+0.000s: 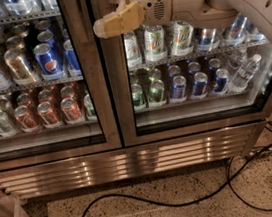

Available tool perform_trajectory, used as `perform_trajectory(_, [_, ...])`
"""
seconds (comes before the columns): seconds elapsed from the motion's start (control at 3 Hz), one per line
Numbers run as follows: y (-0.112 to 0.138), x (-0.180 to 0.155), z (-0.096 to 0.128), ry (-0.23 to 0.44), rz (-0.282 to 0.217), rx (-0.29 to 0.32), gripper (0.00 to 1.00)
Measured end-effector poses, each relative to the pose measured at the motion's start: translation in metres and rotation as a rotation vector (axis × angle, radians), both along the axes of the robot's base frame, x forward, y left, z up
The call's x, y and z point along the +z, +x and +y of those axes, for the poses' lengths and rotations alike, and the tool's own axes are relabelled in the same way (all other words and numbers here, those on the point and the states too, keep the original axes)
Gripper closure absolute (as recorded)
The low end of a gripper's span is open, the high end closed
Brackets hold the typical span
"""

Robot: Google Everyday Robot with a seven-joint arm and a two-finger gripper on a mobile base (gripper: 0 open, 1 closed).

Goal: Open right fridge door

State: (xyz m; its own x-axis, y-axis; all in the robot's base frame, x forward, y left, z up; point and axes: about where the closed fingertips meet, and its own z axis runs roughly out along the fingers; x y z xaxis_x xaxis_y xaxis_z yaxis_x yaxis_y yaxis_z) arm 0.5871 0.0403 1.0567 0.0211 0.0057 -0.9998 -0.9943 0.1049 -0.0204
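Stainless steel, brushed and wide, framed the right fridge door (189, 127), which filled the right half of the fridge (129, 164) above the slatted grille and appeared closed, flush with the left door (90, 86). By my reading it would handle as a heavy, stiff slab: rigid metal around a large glass pane that should not be knocked. A seal probably resisted the first pull. No handle showed, so the likely hold was the door's left upright beside the centre seam, assuming hinges on the far right. That smooth steel looked slippery for a pinch, and hooking the edge seemed safer. The gripper (102, 28) hung high in the scene at that upright, its tan tip pointing left across the seam. The claw was apart, but I could not tell whether it touched the frame. Of brands, only the round Pepsi emblem on a blue can (48, 62) behind the left door could be made out. The green-and-white cans (154, 42) and blue cans (178, 87) behind the right pane bore print too blurred to read.
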Motion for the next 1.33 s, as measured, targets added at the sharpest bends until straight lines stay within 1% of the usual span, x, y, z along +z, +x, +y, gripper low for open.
perform_trajectory(0.33, [0.0059,-0.0009,0.0078,-0.003,0.005,0.023,0.0])
perform_trajectory(0.67, [0.0047,-0.0017,0.0086,-0.005,0.006,0.026,0.0])
perform_trajectory(1.0, [0.0053,-0.0099,0.0126,-0.031,0.014,0.019,0.19])
perform_trajectory(1.33, [0.0053,-0.0099,0.0126,-0.031,0.014,0.019,0.42])
